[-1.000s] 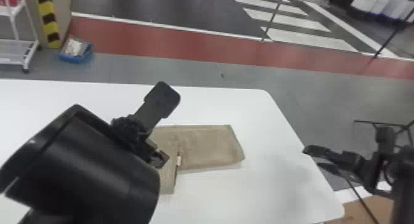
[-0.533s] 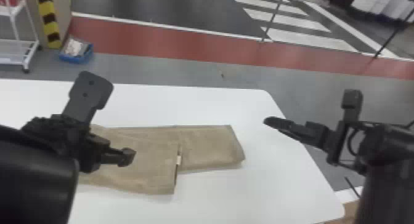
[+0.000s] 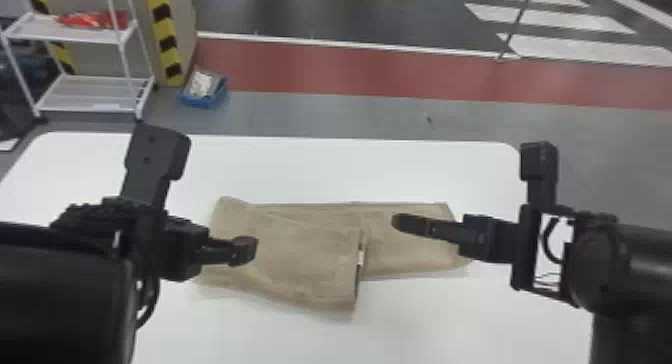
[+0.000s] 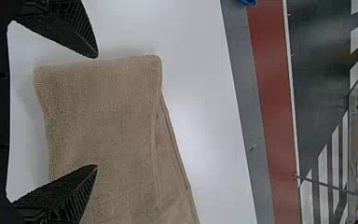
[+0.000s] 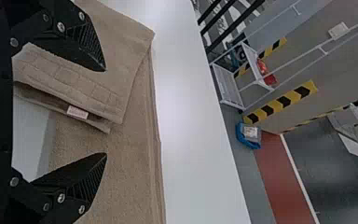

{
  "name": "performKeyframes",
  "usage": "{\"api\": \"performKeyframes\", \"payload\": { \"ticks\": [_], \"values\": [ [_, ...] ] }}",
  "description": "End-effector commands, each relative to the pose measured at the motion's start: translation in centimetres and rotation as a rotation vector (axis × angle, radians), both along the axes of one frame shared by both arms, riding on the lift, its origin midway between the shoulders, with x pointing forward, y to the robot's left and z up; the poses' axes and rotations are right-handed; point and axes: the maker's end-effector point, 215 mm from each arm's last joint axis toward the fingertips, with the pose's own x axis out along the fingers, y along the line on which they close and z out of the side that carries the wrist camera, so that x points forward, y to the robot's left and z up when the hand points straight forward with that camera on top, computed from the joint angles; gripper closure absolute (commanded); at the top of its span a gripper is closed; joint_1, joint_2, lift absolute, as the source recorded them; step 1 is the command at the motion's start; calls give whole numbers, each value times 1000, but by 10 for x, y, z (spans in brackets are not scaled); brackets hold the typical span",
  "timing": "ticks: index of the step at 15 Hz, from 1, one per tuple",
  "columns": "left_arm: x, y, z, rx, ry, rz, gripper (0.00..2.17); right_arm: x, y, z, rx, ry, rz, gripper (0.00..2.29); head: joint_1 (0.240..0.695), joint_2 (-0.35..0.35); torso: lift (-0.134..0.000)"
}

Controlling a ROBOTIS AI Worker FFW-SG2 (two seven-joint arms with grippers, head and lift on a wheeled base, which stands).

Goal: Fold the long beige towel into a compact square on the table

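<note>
- Two ends to manage in the head view: towel (image 3: 300,253) lengthwise on the white table (image 3: 425,323), left part doubled over; left gripper (image 3: 206,199) near that folded end, right gripper (image 3: 470,190) near the other. Probably best to bring the right end inward, gripping every layer, keeping edges level.
- Left wrist view: jaws spread, pinching nothing; avoid dragging the rounded fold.
- Right wrist view: jaws spread, likewise empty; mind the loose flap's label (image 5: 77,112), liable to snag. Beyond the table, white rack (image 5: 226,84) and blue bin (image 5: 248,143), well out of the way.
</note>
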Motion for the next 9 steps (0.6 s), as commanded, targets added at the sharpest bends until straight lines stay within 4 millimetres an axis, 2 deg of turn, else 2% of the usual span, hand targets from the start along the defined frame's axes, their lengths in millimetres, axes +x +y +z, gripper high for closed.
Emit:
{"api": "performKeyframes", "payload": {
  "ticks": [1, 3, 6, 9],
  "values": [
    [-2, 0, -2, -9, 5, 2, 36, -12, 22, -15, -10, 40, 38, 410, 695, -115, -124],
    [-6, 0, -7, -9, 16, 2, 36, -15, 30, -29, -15, 73, 53, 579, 695, -94, -124],
    [-11, 1, -10, -12, 22, 5, 36, -20, 30, -60, -35, 147, 42, 593, 695, -78, -124],
    [-14, 4, -10, -18, 23, 13, 36, -24, 28, -77, -42, 190, 35, 589, 695, -74, -124]
  ]
}}
